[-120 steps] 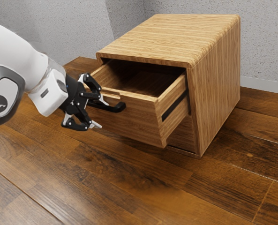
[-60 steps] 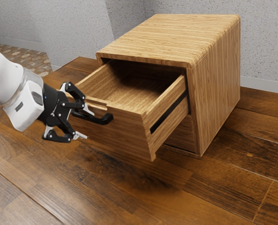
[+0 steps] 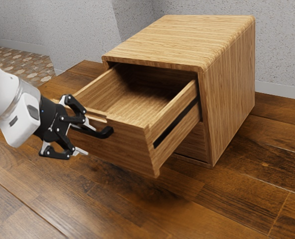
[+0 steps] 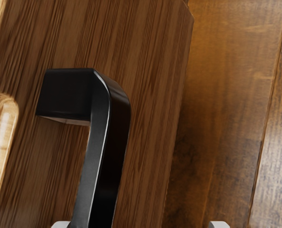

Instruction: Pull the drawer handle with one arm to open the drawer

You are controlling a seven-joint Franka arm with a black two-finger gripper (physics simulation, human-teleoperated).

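Observation:
A wooden cabinet [image 3: 227, 89] stands on the floor with its top drawer [image 3: 122, 144] pulled well out toward the exterior view's left; the drawer holds nothing. A black bar handle [image 3: 101, 133] sticks out of the drawer front. My gripper [image 3: 84, 140] is at that handle, with one finger above the bar and one below it. The fingers stand wide apart, so the gripper is open and hooked around the bar. In the wrist view the black handle [image 4: 102, 142] runs down across the drawer front [image 4: 145, 71], close to one pale fingertip [image 4: 60, 224]; the other fingertip [image 4: 218, 224] is far from it.
Dark wooden floor [image 3: 137, 209] spreads in front of the cabinet and under my arm. A grey wall [image 3: 62, 25] stands behind, with a patterned floor patch [image 3: 23, 59] at the far left.
The drawer has slid further out of the cabinet toward the exterior view's left. My gripper has moved the same way and slightly down, staying at the handle.

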